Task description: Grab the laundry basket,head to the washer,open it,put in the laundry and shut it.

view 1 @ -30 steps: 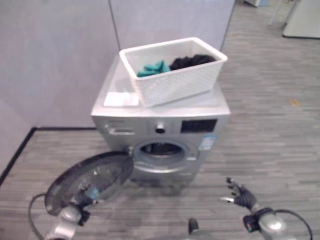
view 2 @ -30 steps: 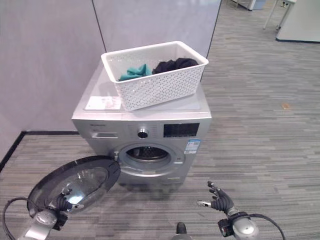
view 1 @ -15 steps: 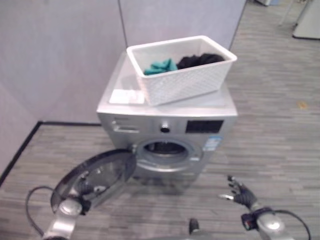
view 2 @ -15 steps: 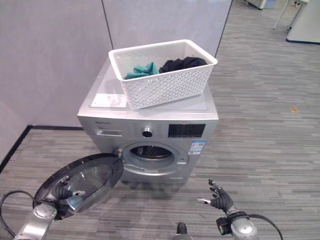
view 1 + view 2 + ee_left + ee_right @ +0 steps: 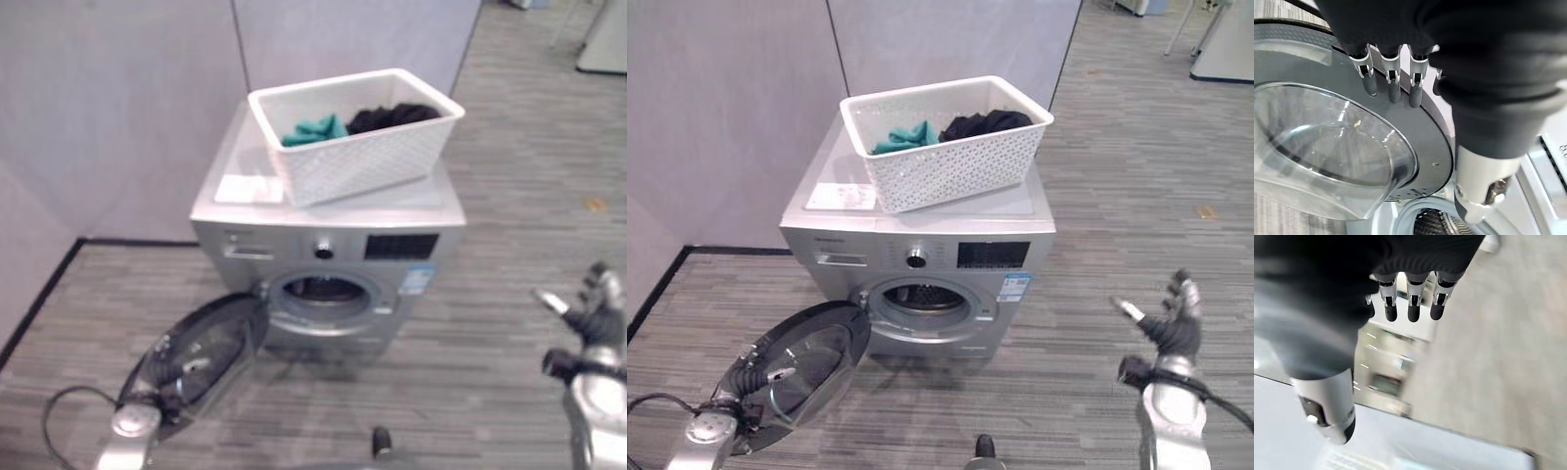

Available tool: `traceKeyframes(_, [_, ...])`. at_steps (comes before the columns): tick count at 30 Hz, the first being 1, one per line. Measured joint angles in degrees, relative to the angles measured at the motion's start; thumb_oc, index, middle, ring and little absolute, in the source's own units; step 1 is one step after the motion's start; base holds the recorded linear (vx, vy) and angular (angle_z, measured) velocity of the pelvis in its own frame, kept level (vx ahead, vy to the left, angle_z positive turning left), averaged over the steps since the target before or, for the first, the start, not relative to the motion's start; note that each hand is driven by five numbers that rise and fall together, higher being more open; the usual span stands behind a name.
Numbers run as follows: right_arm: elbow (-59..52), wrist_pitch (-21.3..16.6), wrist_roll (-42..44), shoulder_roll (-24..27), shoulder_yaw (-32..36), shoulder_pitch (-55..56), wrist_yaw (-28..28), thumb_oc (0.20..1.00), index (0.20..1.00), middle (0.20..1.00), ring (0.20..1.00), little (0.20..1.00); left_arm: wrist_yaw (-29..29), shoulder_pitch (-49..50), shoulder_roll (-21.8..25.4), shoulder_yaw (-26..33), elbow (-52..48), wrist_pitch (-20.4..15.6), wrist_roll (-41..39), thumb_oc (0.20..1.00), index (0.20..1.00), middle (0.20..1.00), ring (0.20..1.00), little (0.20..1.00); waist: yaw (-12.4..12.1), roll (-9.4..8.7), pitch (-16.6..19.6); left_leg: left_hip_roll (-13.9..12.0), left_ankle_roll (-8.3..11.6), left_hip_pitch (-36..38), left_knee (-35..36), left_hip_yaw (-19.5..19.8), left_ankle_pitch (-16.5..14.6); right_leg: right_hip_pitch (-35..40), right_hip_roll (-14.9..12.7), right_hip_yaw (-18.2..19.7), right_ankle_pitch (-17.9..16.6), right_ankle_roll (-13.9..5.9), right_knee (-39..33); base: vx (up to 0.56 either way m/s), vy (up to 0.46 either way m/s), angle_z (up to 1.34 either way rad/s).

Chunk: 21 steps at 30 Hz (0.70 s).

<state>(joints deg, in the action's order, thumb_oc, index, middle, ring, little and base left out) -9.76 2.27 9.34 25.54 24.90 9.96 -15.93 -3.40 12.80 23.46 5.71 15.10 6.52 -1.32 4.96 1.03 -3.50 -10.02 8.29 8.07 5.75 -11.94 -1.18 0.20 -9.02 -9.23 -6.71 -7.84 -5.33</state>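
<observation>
A silver front-loading washer [image 5: 921, 235] stands against a grey partition. Its round glass door [image 5: 813, 362] hangs open to the left, and the dark drum opening [image 5: 919, 299] is exposed. On the washer's top sits a white perforated laundry basket [image 5: 950, 171] holding a teal cloth [image 5: 906, 137] and a black cloth [image 5: 982, 122]. My left hand [image 5: 743, 384] rests low on the door's outer rim, with straight fingers [image 5: 1393, 85] lying on the dark ring. My right hand [image 5: 1171, 328] is raised to the right of the washer, fingers [image 5: 1410, 306] spread, holding nothing.
A white sheet [image 5: 841, 196] lies on the washer's top left corner. The grey partition wall [image 5: 735, 98] runs behind and to the left, with a black baseboard [image 5: 656, 284]. Striped grey floor [image 5: 1087, 245] stretches to the right and front.
My right hand has risen and swung out to the right. The door has swung a little more edge-on, with my left hand following it. The view shifted slightly at first.
</observation>
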Motion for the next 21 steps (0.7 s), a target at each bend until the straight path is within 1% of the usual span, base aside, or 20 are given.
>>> traceKeyframes(3, [-2.85, -2.11, -1.98, 0.65, 0.28, -4.44, -3.21, 1.0, 1.0, 1.0, 1.0, 1.0, -0.5, -0.94, -0.04, -0.11, 0.08, -0.03, -0.04, 1.0, 1.0, 1.0, 1.0, 1.0, -0.53, -0.34, 0.41, -0.06, 0.14, -0.03, -0.03, 0.18, 0.12, 0.0, 0.06, -0.18, 0.0, 0.02, 0.0, 0.01, -0.011, 0.01])
traceKeyframes(4, [-3.59, -3.35, -2.66, 1.64, -0.6, -8.85, -4.96, 1.0, 1.0, 1.0, 1.0, 1.0, -1.19, -1.79, -0.03, -0.39, 0.12, -0.04, -0.05, 1.0, 1.0, 1.0, 1.0, 1.0, -1.18, -0.64, 0.65, -0.08, 0.25, -0.03, -0.04, 0.19, 0.2, 0.05, 0.08, -0.22, 0.0, 0.02, 0.02, 0.04, -0.03, 0.03])
traceKeyframes(5, [-4.31, -3.59, -2.66, 1.9, -0.86, -10.4, -5.54, 1.0, 1.0, 1.0, 1.0, 1.0, -1.43, -2.34, -0.03, -0.76, 0.18, -0.04, -0.05, 1.0, 1.0, 1.0, 1.0, 1.0, -1.53, -0.82, 0.82, -0.1, 0.26, -0.04, -0.04, 0.25, 0.21, 0.08, 0.11, -0.31, 0.0, 0.02, 0.01, 0.03, -0.024, 0.04])
traceKeyframes(8, [-6.88, -5.62, -2.66, 1.86, -3.52, -13.66, -6.75, 1.0, 1.0, 1.0, 1.0, 1.0, -1.83, -3.66, -0.01, -1.97, 0.3, -0.11, -0.03, 1.0, 1.0, 1.0, 1.0, 1.0, -2.26, -1.38, 1.24, -0.21, 0.31, -0.11, -0.06, 1.06, 0.48, 0.29, 0.13, -1.2, 0.06, 0.09, 0.15, 0.02, 0.006, 0.12])
traceKeyframes(10, [-7.93, -6.2, -2.58, 1.75, -5.87, -15.06, -7.04, 1.0, 1.0, 1.0, 1.0, 1.0, -2.29, -3.86, 0.0, -2.4, 0.3, -0.11, -0.02, 1.0, 1.0, 1.0, 1.0, 1.0, -2.9, -1.73, 1.34, -0.19, 0.3, -0.26, -0.08, 1.31, 0.5, 0.33, 0.11, -1.47, 0.06, 0.09, 0.31, 0.01, 0.03, 0.09])
traceKeyframes(14, [-7.56, -7.01, -2.64, 0.97, -9.37, -18.86, -8.01, 1.0, 1.0, 1.0, 1.0, 1.0, -2.71, -5.73, 0.5, -3.39, 0.25, -0.22, -0.03, 1.0, 1.0, 1.0, 1.0, 1.0, -4.48, -2.83, 0.78, -0.22, 0.3, -2.78, -3.66, 2.17, -0.56, -0.09, -0.16, -1.74, -0.03, 0.24, 0.4, 0.02, 0.137, 0.07])
traceKeyframes(16, [-7.17, -7.09, -2.71, -1.0, -9.7, -20.19, -8.57, 1.0, 1.0, 1.0, 1.0, 1.0, -2.63, -6.64, 0.54, -4.11, 0.12, -0.89, -0.02, 1.0, 1.0, 1.0, 1.0, 1.0, -5.15, -3.22, 0.17, 0.35, -1.15, -3.73, -5.63, 2.35, -1.88, -0.25, -0.91, -1.83, -0.04, 0.26, 1.25, 0.05, 0.237, 0.05])
traceKeyframes(17, [-7.03, -7.17, -2.83, -1.9, -9.49, -20.74, -9.12, 1.0, 1.0, 1.0, 1.0, 1.0, -2.6, -7.35, 0.65, -4.86, 0.13, -1.15, -0.03, 1.0, 1.0, 1.0, 1.0, 1.0, -5.4, -3.59, -0.72, 1.57, -3.28, -4.75, -8.0, 2.63, -3.56, -0.99, -2.24, -1.78, 0.61, -0.31, 3.51, 0.08, 0.185, 0.07])
traceKeyframes(18, [-7.08, -7.16, -3.17, -1.92, -9.29, -21.51, -9.56, 1.0, 1.0, 1.0, 1.0, 1.0, -2.54, -8.67, 0.51, -6.18, 0.14, -1.22, -0.05, 1.0, 1.0, 1.0, 1.0, 1.0, -5.22, -3.39, -2.51, 3.25, -7.69, -7.47, -14.49, 3.49, -6.5, -3.69, -4.23, -0.98, 1.74, -1.21, 9.78, 0.1, 0.149, 0.11])
traceKeyframes(19, [-7.68, -7.17, -3.53, -1.33, -9.29, -21.99, -9.79, 1.0, 1.0, 1.0, 1.0, 1.0, -2.44, -9.78, 0.26, -7.54, 0.14, -1.27, -0.06, 1.0, 1.0, 1.0, 1.0, 1.0, -4.93, -1.53, -4.09, 3.29, -9.77, -10.35, -20.42, 4.71, -9.31, -7.51, -5.22, 0.08, 2.16, -1.81, 18.07, 0.16, 0.109, 0.16])
traceKeyframes(20, [-8.6, -7.16, -4.53, -1.34, -9.35, -21.93, -10.02, 1.0, 1.0, 1.0, 1.0, 1.0, -2.37, -10.33, 0.09, -7.93, 0.08, -1.48, -0.06, 1.0, 1.0, 1.0, 1.0, 1.0, -4.37, -0.03, -4.99, 2.79, -6.92, -11.88, -23.3, 6.19, -11.8, -11.65, -5.79, 1.25, 1.88, -2.35, 25.66, 0.21, 0.04, 0.03])
traceKeyframes(21, [-9.64, -7.16, -5.01, -2.89, -9.48, -22.16, -10.23, 1.0, 1.0, 1.0, 1.0, 1.0, -2.53, -10.39, 0.72, -7.11, 0.09, -1.86, -0.05, 1.0, 1.0, 1.0, 1.0, 1.0, -4.33, -0.23, -5.37, 3.77, -5.75, -11.89, -23.99, 5.88, -12.33, -14.94, -7.38, 2.15, 1.05, -2.8, 31.42, 0.37, -0.077, -0.23])
